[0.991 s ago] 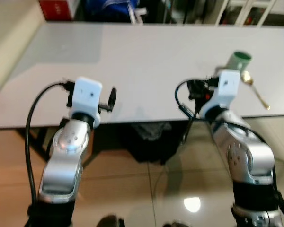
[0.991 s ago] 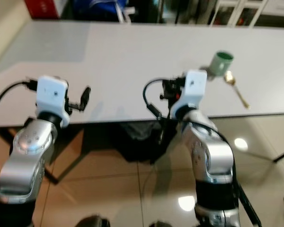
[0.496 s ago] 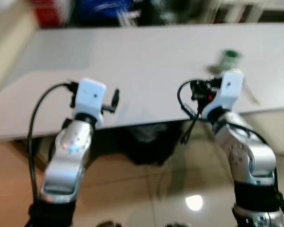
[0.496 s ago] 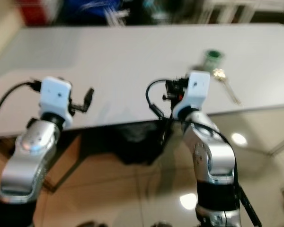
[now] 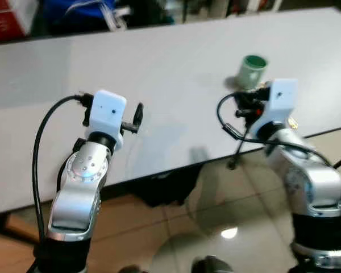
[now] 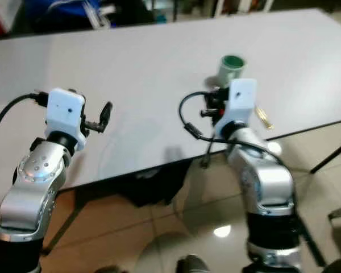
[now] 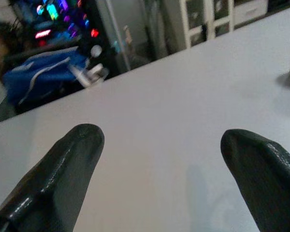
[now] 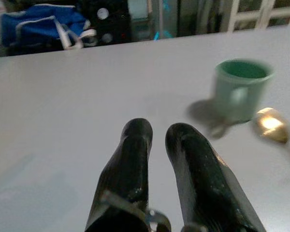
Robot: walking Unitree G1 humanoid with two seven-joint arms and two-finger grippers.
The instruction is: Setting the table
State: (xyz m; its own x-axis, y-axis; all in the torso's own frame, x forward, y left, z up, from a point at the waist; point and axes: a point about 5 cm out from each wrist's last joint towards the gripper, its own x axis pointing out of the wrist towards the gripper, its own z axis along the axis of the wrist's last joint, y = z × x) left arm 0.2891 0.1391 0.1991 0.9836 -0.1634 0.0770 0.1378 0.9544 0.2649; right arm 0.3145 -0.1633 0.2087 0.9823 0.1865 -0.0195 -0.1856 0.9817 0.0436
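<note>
a long pale grey table (image 5: 159, 74) runs across the scene, and both silver arms reach out over its near edge. on the robot's right half of the table stands a green mug (image 5: 251, 70), upright, its mouth open to the ceiling; the body is a soft mint green, the inside a deeper green, and in the right wrist view its handle (image 8: 238, 98) faces the camera and a dark shadow falls on the table beside it. just beside the mug, on the side nearer the table edge, lies a gold spoon (image 8: 270, 125), its shiny bowl catching the light; the picture is blurred there and the handle is mostly hidden behind the right arm in the head views, so i cannot tell whether spoon and mug touch. the right gripper (image 8: 157, 137) hangs low over the table a little short of the mug, its two black fingers drawn close together with only a thin gap between them and a thin metal utensil held in them. the left gripper (image 7: 159, 145) is held over the bare table well apart from the mug, its two black fingers (image 7: 72, 159) spread wide and empty. past the far edge of the table sit a blue bag (image 5: 82, 11) with pale straps and a red box (image 5: 5, 20), and white cabinet doors (image 7: 208, 19) show further back in the left wrist view. under the table the floor (image 5: 216, 222) is glossy tan tile.
</note>
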